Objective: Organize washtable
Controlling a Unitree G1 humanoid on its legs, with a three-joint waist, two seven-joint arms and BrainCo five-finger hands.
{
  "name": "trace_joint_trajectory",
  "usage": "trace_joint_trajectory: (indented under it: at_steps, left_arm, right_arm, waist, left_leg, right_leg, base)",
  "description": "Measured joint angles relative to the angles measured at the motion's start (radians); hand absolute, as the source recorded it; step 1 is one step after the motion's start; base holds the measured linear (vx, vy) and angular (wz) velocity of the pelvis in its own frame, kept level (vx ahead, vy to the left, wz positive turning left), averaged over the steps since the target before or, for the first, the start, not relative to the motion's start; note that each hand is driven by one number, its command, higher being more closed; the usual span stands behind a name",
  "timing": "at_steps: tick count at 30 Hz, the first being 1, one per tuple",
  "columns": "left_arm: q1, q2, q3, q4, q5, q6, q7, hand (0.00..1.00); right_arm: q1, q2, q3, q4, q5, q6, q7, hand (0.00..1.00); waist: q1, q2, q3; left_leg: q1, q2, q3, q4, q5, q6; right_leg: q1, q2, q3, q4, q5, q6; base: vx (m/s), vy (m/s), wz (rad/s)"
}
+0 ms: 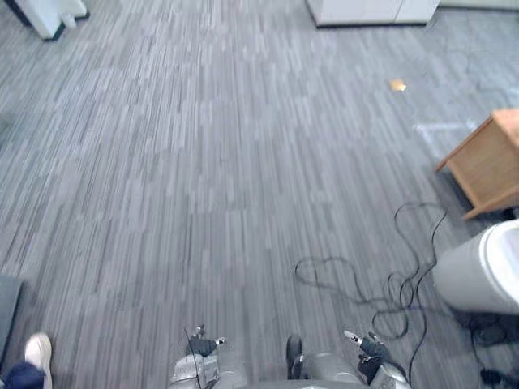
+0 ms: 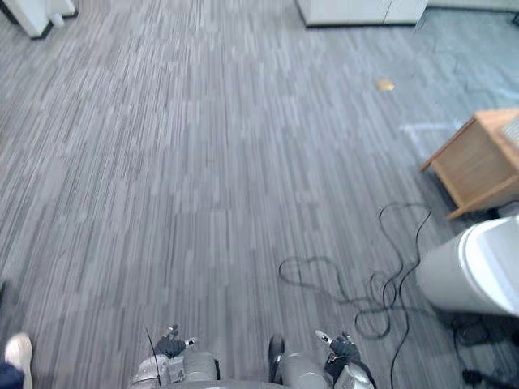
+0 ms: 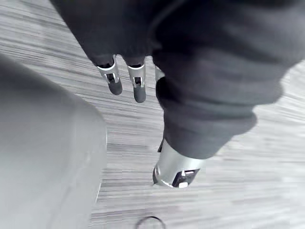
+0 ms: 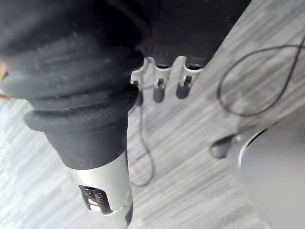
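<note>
I am looking down at a grey striped carpet floor [image 1: 203, 178]. My left hand [image 3: 136, 83] hangs low at my side over the carpet, its fingers straight and its thumb [image 3: 177, 168] apart, holding nothing. My right hand [image 4: 159, 88] hangs low on the other side, fingers relaxed and empty, close to a white round bin [image 4: 276, 176]. Both hands also appear at the bottom of the eye views, left hand [image 1: 203, 346] and right hand [image 1: 366, 348].
A white round bin [image 1: 482, 271] stands at the right. Behind it is a low wooden table [image 1: 491, 158]. White cabinets [image 1: 369, 10] line the far wall, a tan scrap [image 1: 396, 84] lies on the floor, and a person's white shoe [image 1: 36, 352] is at lower left.
</note>
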Motion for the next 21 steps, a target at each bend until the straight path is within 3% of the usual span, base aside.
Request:
trace_joint_trajectory:
  at_steps: [2,4,5,6,7,8,9,10,11,12,13,14,15,16,17,18,20,21]
  left_arm:
    - [-0.003,0.006,-0.032,-0.040,0.012,-0.006,0.000,0.00]
    - [-0.017,0.012,-0.059,-0.064,0.037,-0.007,-0.001,0.00]
    - [-0.017,0.010,-0.079,-0.076,0.059,-0.009,0.001,0.00]
    - [-0.022,0.006,-0.098,-0.076,0.070,-0.009,-0.001,0.00]
    - [-0.018,-0.004,-0.113,-0.077,0.077,-0.014,-0.004,0.00]
    - [-0.013,-0.005,-0.111,-0.074,0.081,-0.017,-0.006,0.00]
    - [-0.044,-0.002,-0.116,-0.055,0.113,-0.016,-0.006,0.00]
    - [-0.063,0.002,-0.119,-0.045,0.154,-0.017,-0.007,0.00]
    - [-0.066,0.004,-0.119,-0.036,0.174,-0.018,-0.008,0.00]
    - [-0.072,0.014,-0.125,-0.023,0.194,-0.015,-0.015,0.00]
    - [-0.078,0.027,-0.133,0.002,0.200,-0.009,-0.024,0.00]
    - [-0.079,0.041,-0.149,0.026,0.213,-0.005,-0.027,0.00]
    - [-0.078,0.046,-0.163,0.047,0.216,-0.002,-0.028,0.00]
    - [-0.076,0.050,-0.175,0.072,0.209,0.019,-0.039,0.00]
    - [-0.076,0.051,-0.196,0.094,0.190,0.031,-0.050,0.00]
    - [-0.076,0.051,-0.206,0.109,0.168,0.039,-0.054,0.00]
    - [-0.074,0.049,-0.216,0.140,0.132,0.043,-0.057,0.00]
    - [-0.066,0.046,-0.213,0.142,0.127,0.046,-0.058,0.00]
  right_arm:
    - [-0.009,0.001,0.001,0.001,-0.006,0.001,0.003,0.00]
    - [-0.014,0.002,0.000,0.001,-0.025,0.002,0.004,0.00]
    - [-0.010,0.002,0.001,0.007,-0.040,0.003,0.006,0.00]
    - [-0.006,-0.003,0.007,0.009,-0.049,0.001,0.007,0.00]
    - [-0.005,-0.019,0.029,0.012,-0.064,0.002,0.008,0.00]
    - [-0.001,-0.016,0.030,0.015,-0.075,0.001,0.008,0.00]
    - [-0.009,-0.004,0.029,0.032,-0.099,-0.001,0.009,0.00]
    - [-0.013,0.018,0.030,0.038,-0.135,0.002,0.015,0.00]
    - [-0.013,0.024,0.029,0.037,-0.161,0.002,0.023,0.00]
    - [-0.013,0.030,0.028,0.038,-0.188,0.003,0.028,0.00]
    - [-0.010,0.047,0.028,0.040,-0.209,0.008,0.028,0.00]
    - [-0.009,0.056,0.025,0.048,-0.214,0.009,0.029,0.00]
    - [-0.012,0.055,0.017,0.049,-0.212,0.009,0.029,0.00]
    - [-0.014,0.044,0.009,0.046,-0.200,0.013,0.047,0.00]
    - [-0.008,0.034,-0.008,0.044,-0.197,0.014,0.048,0.00]
    - [-0.007,0.025,-0.005,0.020,-0.191,0.020,0.048,0.00]
    - [0.062,0.025,0.053,-0.181,-0.191,0.043,0.041,0.00]
    - [0.086,0.021,0.074,-0.249,-0.200,0.031,0.037,0.00]
  waist:
    - [0.004,-0.008,0.005]
    - [0.026,-0.007,0.007]
    - [0.051,-0.007,0.014]
    - [0.056,0.024,0.010]
    - [0.064,0.052,0.011]
    - [0.072,0.057,0.009]
    - [0.075,0.032,0.002]
    - [0.066,-0.011,-0.009]
    - [0.056,-0.021,-0.016]
    - [0.055,-0.039,-0.025]
    - [0.049,-0.082,-0.038]
    - [0.044,-0.106,-0.051]
    - [0.034,-0.107,-0.052]
    - [0.021,-0.103,-0.050]
    - [0.010,-0.093,-0.050]
    - [0.000,-0.096,-0.053]
    - [-0.032,-0.075,-0.048]
    - [-0.044,-0.065,-0.047]
  left_leg:
    - [-0.118,-0.044,0.012,-0.101,-0.022,0.001]
    - [-0.200,-0.096,0.040,-0.375,-0.013,-0.025]
    - [-0.202,-0.125,0.058,-0.653,0.061,-0.077]
    - [-0.200,-0.112,0.052,-0.848,0.134,-0.096]
    - [-0.219,-0.086,0.057,-0.953,0.166,-0.118]
    - [-0.228,-0.076,0.064,-0.922,0.229,-0.099]
    - [-0.234,-0.080,0.101,-0.859,0.314,-0.056]
    - [-0.234,-0.108,0.119,-0.851,0.316,-0.037]
    - [-0.226,-0.120,0.125,-0.853,0.326,0.002]
    - [-0.196,-0.138,0.146,-0.864,0.346,0.074]
    - [-0.143,-0.182,0.172,-0.870,0.312,0.114]
    - [-0.086,-0.218,0.168,-0.872,0.263,0.127]
    - [-0.047,-0.232,0.152,-0.860,0.225,0.128]
    - [0.092,-0.276,0.103,-0.882,0.149,0.126]
    - [0.169,-0.297,0.069,-0.933,0.136,0.131]
    - [0.229,-0.304,0.036,-0.960,0.130,0.137]
    - [0.328,-0.316,-0.063,-0.980,0.087,0.162]
    - [0.345,-0.315,-0.088,-0.978,0.070,0.163]
  right_leg:
    - [0.055,-0.003,0.034,-0.024,-0.022,-0.028]
    - [0.111,-0.028,0.073,-0.040,-0.066,-0.015]
    - [0.154,-0.038,0.103,-0.054,-0.094,-0.009]
    - [0.201,-0.030,0.131,-0.081,-0.099,-0.009]
    - [0.264,-0.022,0.180,-0.108,-0.124,-0.007]
    - [0.291,-0.025,0.207,-0.116,-0.142,-0.006]
    - [0.310,-0.052,0.242,-0.106,-0.153,-0.011]
    - [0.271,-0.085,0.255,-0.027,-0.137,-0.005]
    - [0.240,-0.097,0.260,0.034,-0.119,0.020]
    - [0.211,-0.107,0.278,0.124,-0.091,0.065]
    - [0.164,-0.126,0.293,0.274,-0.036,0.159]
    - [0.111,-0.130,0.318,0.437,0.091,0.351]
    - [0.079,-0.114,0.324,0.562,0.154,0.399]
    - [-0.069,-0.107,0.226,0.884,0.137,0.395]
    - [-0.150,-0.135,0.143,0.962,0.069,0.379]
    - [-0.202,-0.139,0.091,0.972,0.010,0.355]
    - [-0.351,-0.129,0.045,0.866,-0.109,0.226]
    - [-0.383,-0.125,0.049,0.802,-0.124,0.217]
  base:
    - [0.62,-0.110,-0.43]
    - [0.61,-0.008,-0.79]
    - [0.52,0.053,-0.94]
    - [0.86,0.203,-1.24]
    - [0.75,0.245,-1.04]
    - [0.86,0.320,-1.02]
    - [0.65,0.259,-0.56]
    - [0.64,0.250,-0.36]
    - [0.54,0.209,-0.14]
    - [0.56,0.227,-0.04]
    - [0.84,0.303,0.05]
    - [0.83,0.275,0.27]
    - [1.00,0.283,0.67]
    - [0.80,0.190,0.92]
    - [0.89,0.178,1.09]
    - [0.66,0.055,1.05]
    - [0.59,-0.028,1.13]
    - [0.55,-0.092,1.10]
